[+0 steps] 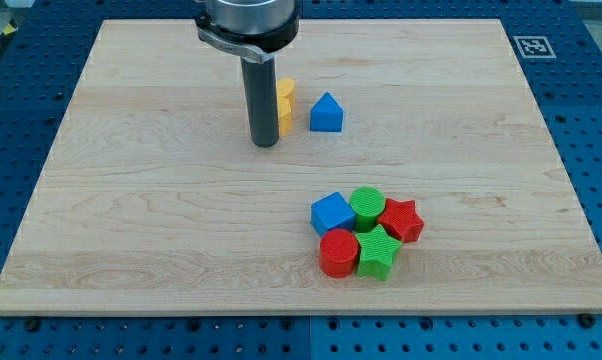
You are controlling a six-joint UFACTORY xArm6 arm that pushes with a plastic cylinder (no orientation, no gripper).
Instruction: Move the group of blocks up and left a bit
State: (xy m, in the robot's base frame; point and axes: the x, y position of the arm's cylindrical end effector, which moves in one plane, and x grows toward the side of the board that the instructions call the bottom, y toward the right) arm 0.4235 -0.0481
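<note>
A tight group of blocks lies at the view's lower right of the wooden board: a blue cube, a green cylinder, a red star, a red cylinder and a green star. They touch one another. My tip rests on the board well up and to the left of this group. It stands right beside a yellow block, which the rod partly hides.
A blue block with a pointed top sits just right of the yellow block. A square marker tag is on the table, just right of the board's top right corner. A blue perforated table surrounds the board.
</note>
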